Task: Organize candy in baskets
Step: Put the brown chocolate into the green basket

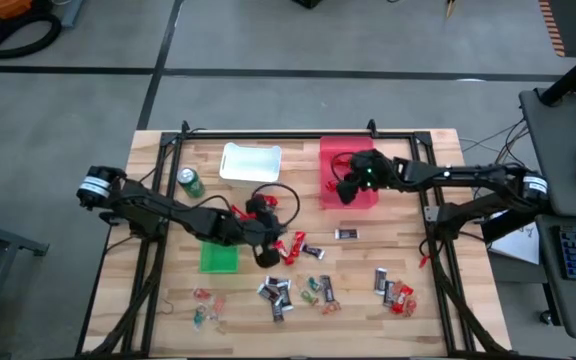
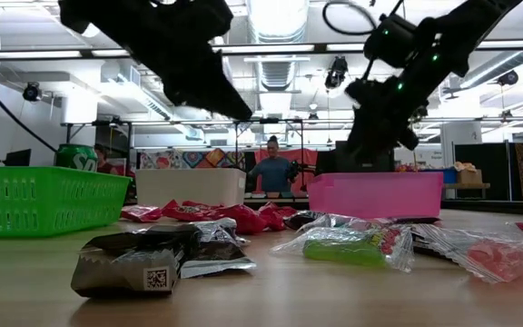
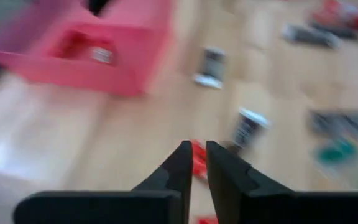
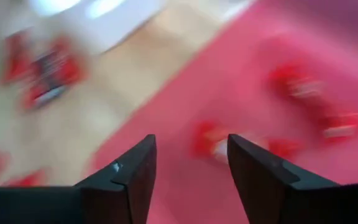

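Observation:
Three baskets stand on the wooden table: a white basket (image 1: 250,162), a red basket (image 1: 340,150) and a green basket (image 1: 219,258). Candy lies loose across the near half: red bars (image 1: 293,243), dark mini bars (image 1: 313,251) and clear-wrapped pieces (image 1: 206,305). My left gripper (image 3: 199,149) hangs above the table near the red bars, its fingers only a narrow gap apart and nothing between them. My right gripper (image 4: 191,146) stands open over the red basket, above the red-wrapped candy (image 4: 213,140) lying on the basket's floor.
A green drink can (image 1: 190,182) stands left of the white basket. More candy lies in clusters at the near middle (image 1: 276,295) and near right (image 1: 393,292). A black frame rail (image 1: 298,135) runs along the table's far edge. A person stands in the room far behind the table (image 2: 271,168).

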